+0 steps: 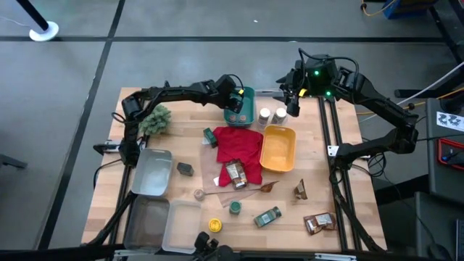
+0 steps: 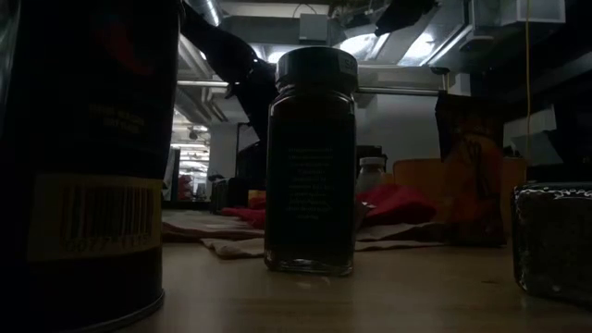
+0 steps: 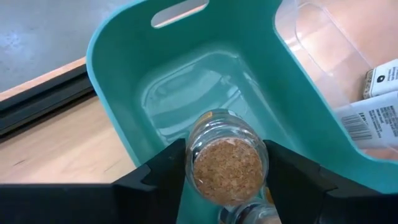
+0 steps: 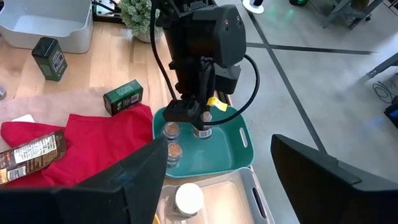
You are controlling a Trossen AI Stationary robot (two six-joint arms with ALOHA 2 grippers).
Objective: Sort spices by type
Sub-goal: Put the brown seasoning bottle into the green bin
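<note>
Cork-lidded jar (image 3: 227, 165) sits between the left gripper's (image 3: 227, 180) fingers (image 3: 163, 180), upright inside the teal bin (image 3: 124, 81). Finger contact with the glass cannot be confirmed; the grip state is indeterminate. Two more cork-lidded jars (image 4: 172, 151) stand in the same bin, just beside this gripper. Right gripper (image 4: 217, 180) hangs with its jaws spread wide and empty above the clear bin (image 4: 245, 199), where a white-lidded jar (image 4: 188, 198) stands directly below it.
</note>
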